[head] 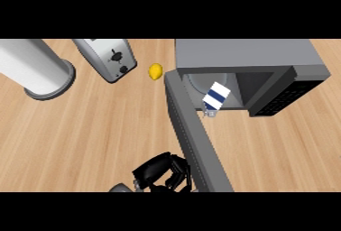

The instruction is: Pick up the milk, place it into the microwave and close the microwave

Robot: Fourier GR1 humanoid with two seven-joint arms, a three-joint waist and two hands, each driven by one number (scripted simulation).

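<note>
My left hand (162, 173) is sitting at the free end of the open door (193, 135), fingers curled together and gripping nothing I can make out. The milk (216, 96) is leaning tilted in the mouth of the microwave (246, 52), its lower end right at the front lip. That's what's worrying me: a swinging door could be clipping the carton and tipping it out, or my curled fingers could be sliding off the door's edge. The pale wooden desk (80, 131) is carrying a toaster (106, 58), a small yellow fruit (154, 71) and a grey cylinder (33, 67), all well apart from the door's path.
</note>
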